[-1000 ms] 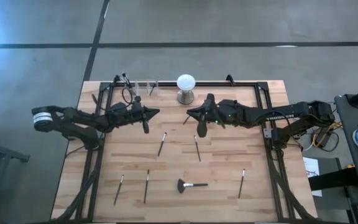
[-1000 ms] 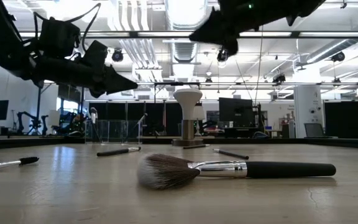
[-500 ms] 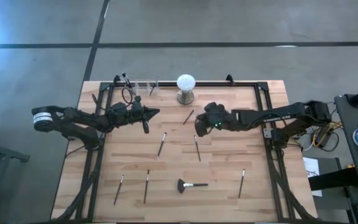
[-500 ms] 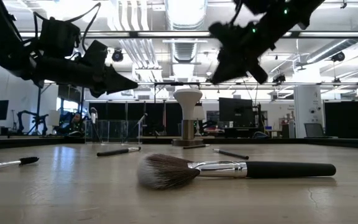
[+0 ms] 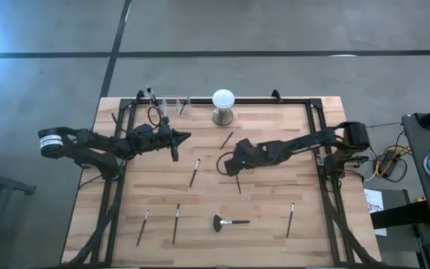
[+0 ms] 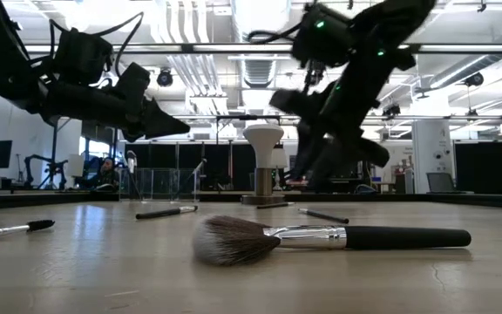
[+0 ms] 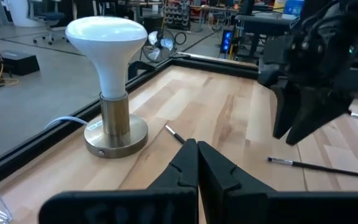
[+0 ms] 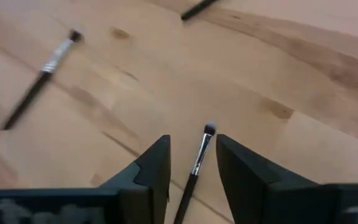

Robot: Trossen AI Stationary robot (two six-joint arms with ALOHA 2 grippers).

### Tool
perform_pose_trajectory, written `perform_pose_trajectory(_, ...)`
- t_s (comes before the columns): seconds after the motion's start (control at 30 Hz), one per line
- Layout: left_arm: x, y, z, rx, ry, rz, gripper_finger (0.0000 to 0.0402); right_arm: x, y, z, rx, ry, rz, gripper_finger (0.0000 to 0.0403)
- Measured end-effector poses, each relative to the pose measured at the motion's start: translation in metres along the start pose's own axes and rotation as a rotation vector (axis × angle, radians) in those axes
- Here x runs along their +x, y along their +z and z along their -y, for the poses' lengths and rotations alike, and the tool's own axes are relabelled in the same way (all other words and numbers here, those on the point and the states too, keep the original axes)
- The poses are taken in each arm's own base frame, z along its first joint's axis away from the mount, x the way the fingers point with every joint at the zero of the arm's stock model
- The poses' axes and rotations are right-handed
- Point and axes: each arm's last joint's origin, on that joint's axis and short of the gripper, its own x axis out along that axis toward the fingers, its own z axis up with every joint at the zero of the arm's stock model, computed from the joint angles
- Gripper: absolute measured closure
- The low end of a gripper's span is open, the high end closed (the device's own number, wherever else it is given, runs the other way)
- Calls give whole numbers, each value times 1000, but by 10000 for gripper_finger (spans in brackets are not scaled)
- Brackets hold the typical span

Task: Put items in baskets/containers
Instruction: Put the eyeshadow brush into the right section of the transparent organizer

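Several slim dark brushes lie flat on the wooden table, among them one (image 5: 237, 179) under my right gripper, one (image 5: 194, 172) to its left and one (image 5: 227, 140) farther back. A black fan-headed brush (image 5: 228, 221) lies near the front. Three clear cups (image 5: 172, 104) stand in a row at the far edge. My right gripper (image 8: 192, 149) is open, low over the table, tipped down, with a finger on either side of the brush's (image 8: 199, 158) head end, apart from it. My left gripper (image 5: 187, 135) is shut and empty, held above the table near the cups.
A white globe on a metal stand (image 5: 223, 104) stands at the far edge, right of the cups. More brushes lie near the front (image 5: 176, 223), (image 5: 142, 227) and at the right (image 5: 290, 219). A black frame (image 5: 316, 149) borders the table.
My right gripper has gone down from high above the table and toward the near edge, tipping its fingers downward, and now stands low over a slim brush in the middle of the table. No brush has moved.
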Motion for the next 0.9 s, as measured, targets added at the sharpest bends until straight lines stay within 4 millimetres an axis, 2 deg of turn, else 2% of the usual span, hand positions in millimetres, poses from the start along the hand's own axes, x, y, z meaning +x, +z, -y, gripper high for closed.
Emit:
perform_pose_trajectory(0.2, 0, -1, 0, -1, 0, -4, 401, 14, 4, -15, -19, -172, -85, 264)
perform_pose_trajectory(0.37, 0, -1, 0, -1, 0, -11, 401, 23, 9, -28, -27, -198, -95, 269)
perform_pose_trajectory(0.6, 0, -2, 0, -2, 0, -19, 402, 42, 7, -30, -42, -288, -138, 289)
perform_pose_trajectory(0.77, 0, -2, 0, -2, 0, -20, 402, 46, 7, -32, -66, -295, -140, 308)
perform_pose_trajectory(0.9, 0, -2, 0, -9, 0, -20, 402, 46, 7, -32, -85, -289, -134, 338)
